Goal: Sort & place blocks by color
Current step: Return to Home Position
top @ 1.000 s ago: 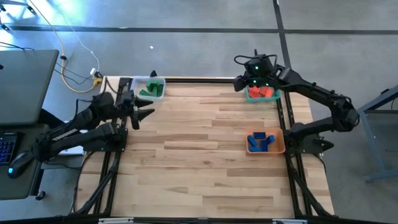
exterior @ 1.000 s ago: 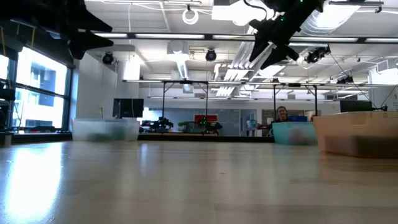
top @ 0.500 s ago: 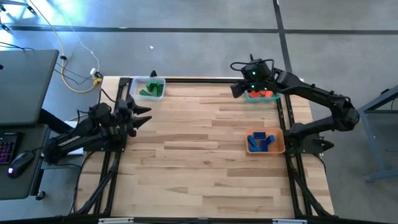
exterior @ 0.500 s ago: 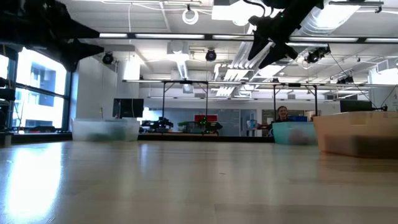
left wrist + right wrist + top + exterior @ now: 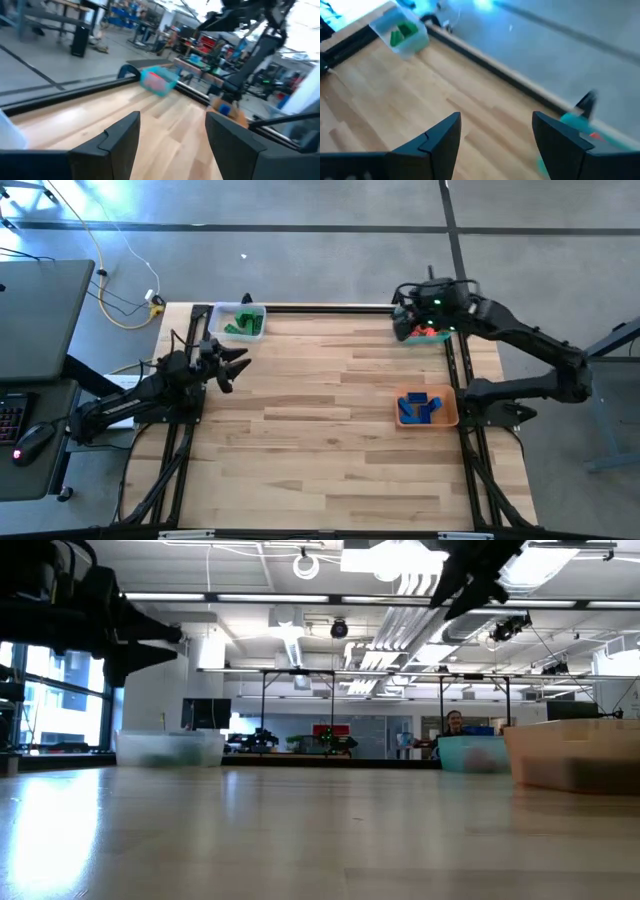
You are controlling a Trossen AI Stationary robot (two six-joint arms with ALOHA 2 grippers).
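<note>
Sorted, by the look of it; beware a snag over the teal tray.
Lower right of the high view: blue blocks [image 5: 418, 407] heaped in the orange tray [image 5: 455, 416], clear of both grippers. Mid-left: left gripper [image 5: 238, 370], fingers spread, holding nothing. Upper right: right gripper [image 5: 398, 315], likewise spread and empty, over the red blocks [image 5: 428, 333] in the teal tray [image 5: 410, 337]; liable to clip the rim and tip it if swung low. Upper left: green blocks [image 5: 240, 327] in the clear tray [image 5: 256, 310].

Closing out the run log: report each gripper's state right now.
Left gripper: open, holding nothing, at the left edge of the table.
Right gripper: open, holding nothing, over the table's far right corner.
</note>
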